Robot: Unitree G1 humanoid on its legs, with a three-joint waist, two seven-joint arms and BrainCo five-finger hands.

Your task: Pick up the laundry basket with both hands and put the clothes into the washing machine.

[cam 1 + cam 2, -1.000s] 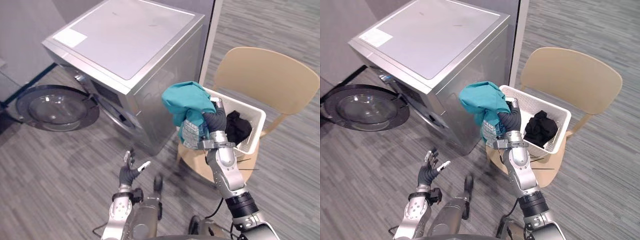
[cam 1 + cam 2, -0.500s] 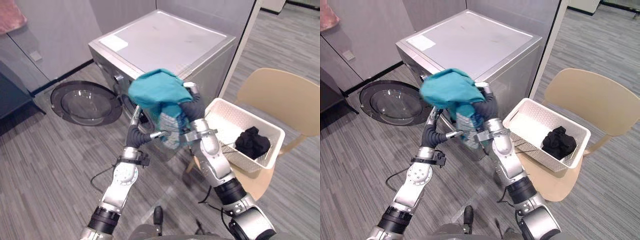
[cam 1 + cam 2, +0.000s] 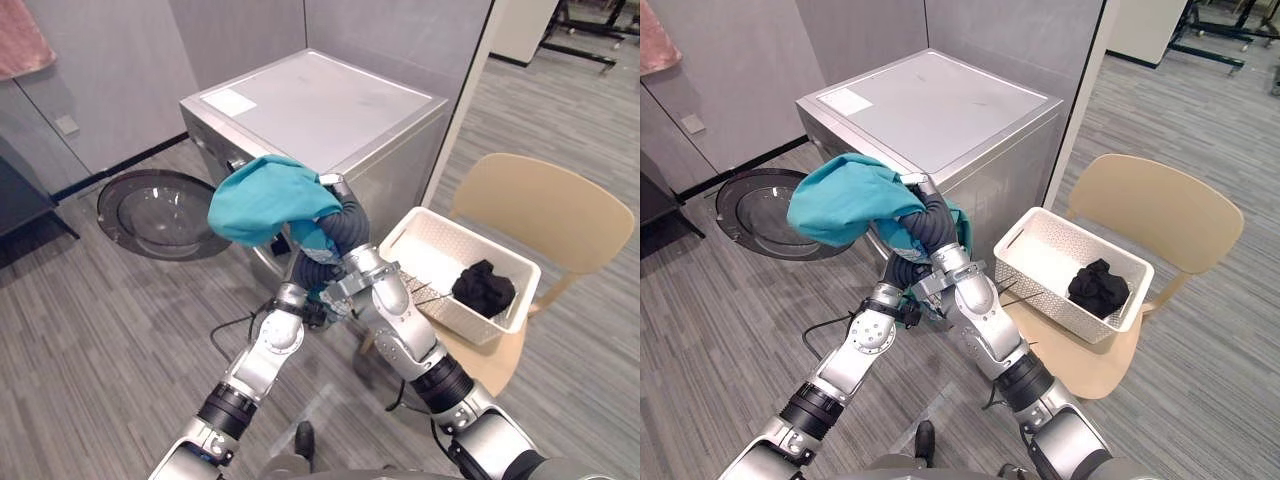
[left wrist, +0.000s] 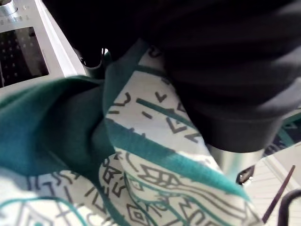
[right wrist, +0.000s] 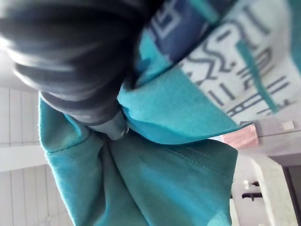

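Teal garment [image 3: 262,197] hangs bunched before the washing machine [image 3: 320,120] (door [image 3: 160,212] open); black garment [image 3: 483,287] lies in white basket [image 3: 437,243].

Bright, even indoor light.
Gleams softly on the washing machine [image 3: 315,100] top and door glass [image 3: 160,205]; darkens near the teal cloth [image 4: 56,117] in wrist views.

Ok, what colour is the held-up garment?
The garment is teal with white patterned panels; left wrist view.
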